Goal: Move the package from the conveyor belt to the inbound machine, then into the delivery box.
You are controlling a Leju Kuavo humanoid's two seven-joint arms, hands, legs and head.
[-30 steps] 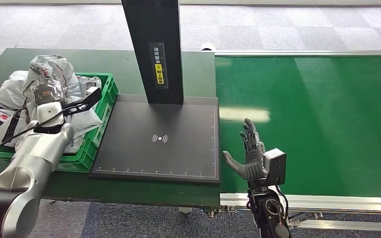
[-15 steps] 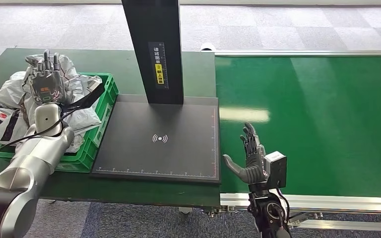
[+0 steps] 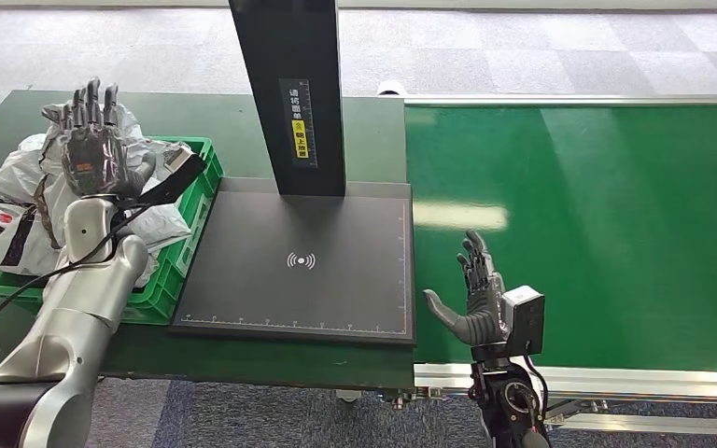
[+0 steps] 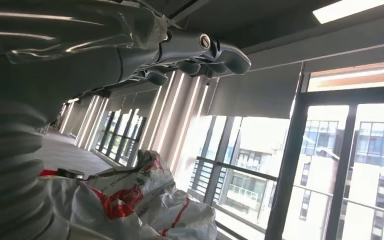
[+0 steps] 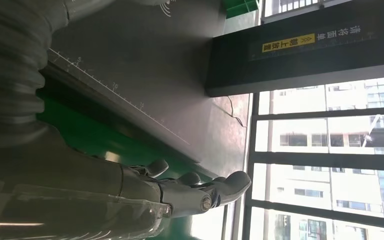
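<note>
Since a second ago your left hand (image 3: 93,140) has risen from the pile in the green slatted plastic crate (image 3: 187,238) and now stands above it, fingers spread and pointing up, holding nothing. Your right hand (image 3: 474,294) has barely shifted: it hovers over the near edge of the bright green conveyor belt (image 3: 597,215), just beside the flat black inbound machine platform (image 3: 299,261) with its tall black post (image 3: 289,93), palm turned toward the platform, fingers apart and empty. You'll find the crumpled silver-grey plastic packages with red and black print (image 3: 9,210) heaped in and over the crate at the table's left end. From the left wrist, one such package (image 4: 130,200) lies below the hand (image 4: 190,50), probably not touching it, though that angle is poor.
</note>
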